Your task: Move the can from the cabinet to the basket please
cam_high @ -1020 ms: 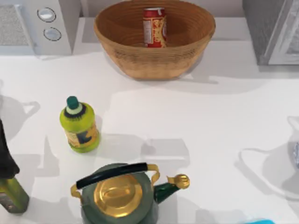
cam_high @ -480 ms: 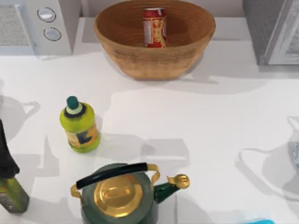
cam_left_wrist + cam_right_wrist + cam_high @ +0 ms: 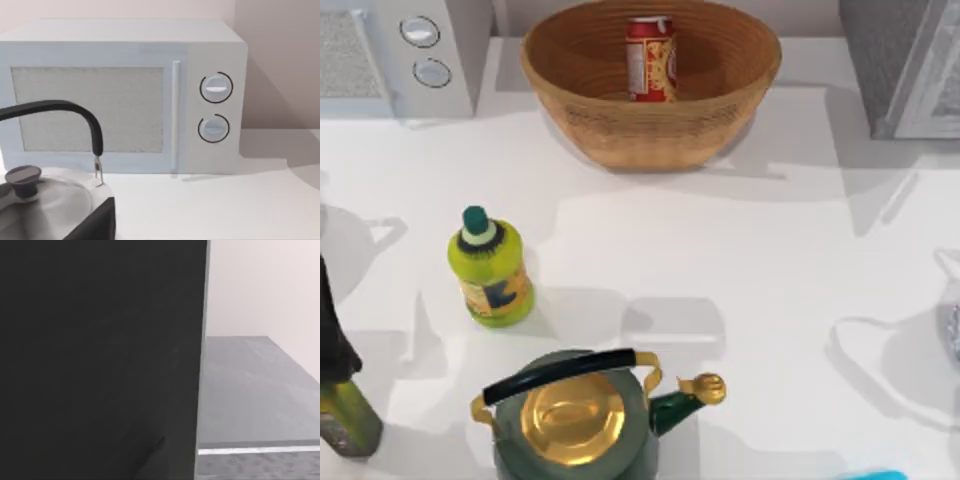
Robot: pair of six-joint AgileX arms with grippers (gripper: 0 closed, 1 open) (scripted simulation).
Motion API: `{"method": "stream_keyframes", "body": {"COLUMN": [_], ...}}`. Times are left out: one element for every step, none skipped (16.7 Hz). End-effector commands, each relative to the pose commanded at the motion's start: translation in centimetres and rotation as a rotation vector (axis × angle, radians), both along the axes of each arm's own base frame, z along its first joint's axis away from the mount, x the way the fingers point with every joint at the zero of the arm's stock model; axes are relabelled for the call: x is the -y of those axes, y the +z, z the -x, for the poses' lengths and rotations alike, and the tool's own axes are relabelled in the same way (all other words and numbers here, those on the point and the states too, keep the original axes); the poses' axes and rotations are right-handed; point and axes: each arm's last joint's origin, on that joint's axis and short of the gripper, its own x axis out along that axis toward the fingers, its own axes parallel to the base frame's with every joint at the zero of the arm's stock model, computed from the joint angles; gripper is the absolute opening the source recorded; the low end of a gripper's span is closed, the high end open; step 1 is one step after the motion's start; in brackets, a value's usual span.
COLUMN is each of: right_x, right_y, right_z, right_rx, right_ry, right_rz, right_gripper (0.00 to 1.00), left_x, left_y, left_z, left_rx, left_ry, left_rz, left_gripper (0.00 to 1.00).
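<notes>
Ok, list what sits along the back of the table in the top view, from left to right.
microwave → basket with the can standing inside → cabinet

Top cam looks down at a slant on the table [image 3: 770, 280]; left wrist cam sits low facing the microwave [image 3: 125, 95] (shared, far-left corner); right wrist cam hugs a dark panel [image 3: 100, 360].

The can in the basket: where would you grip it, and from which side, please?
Grip the can around its upper body, coming from above. It stands upright inside the basket, whose high wall blocks a side approach, while its silver top sits about level with the rim.
</notes>
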Motion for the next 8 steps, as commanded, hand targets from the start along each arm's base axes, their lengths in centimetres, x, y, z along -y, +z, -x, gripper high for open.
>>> {"method": "stream_keyframes", "body": {"right_x": [-2.2, -4.3, -6.4, -8.4, -10.3, -11.9, -13.3, -14.5], "right_y": [0.1, 0.1, 0.1, 0.1, 0.0, -0.1, -0.2, -0.4], "right_z": [-0.4, -0.6, -0.6, -0.5, -0.1, 0.3, 0.7, 1.2], "right_rx": [0.003, 0.005, 0.007, 0.007, 0.005, 0.002, -0.002, -0.007], "right_ry": [0.000, 0.001, 0.001, 0.002, 0.002, 0.002, 0.002, 0.002], "right_rz": [-0.002, -0.005, -0.008, -0.011, -0.013, -0.014, -0.014, -0.013], "right_gripper": [1.00, 1.00, 1.00, 1.00, 1.00, 1.00, 1.00, 1.00], "left_x": [0.0, 0.0, 0.0, 0.0, 0.0, 0.0, 0.0, 0.0], "left_y": [0.0, 0.0, 0.0, 0.0, 0.0, 0.0, 0.0, 0.0], "left_z": [0.0, 0.0, 0.0, 0.0, 0.0, 0.0, 0.0, 0.0], "left_rx": [0.000, 0.000, 0.000, 0.000, 0.000, 0.000, 0.000, 0.000], "left_ry": [0.000, 0.000, 0.000, 0.000, 0.000, 0.000, 0.000, 0.000], "left_rz": [0.000, 0.000, 0.000, 0.000, 0.000, 0.000, 0.000, 0.000], "left_gripper": [1.00, 1.00, 1.00, 1.00, 1.00, 1.00, 1.00, 1.00]}}
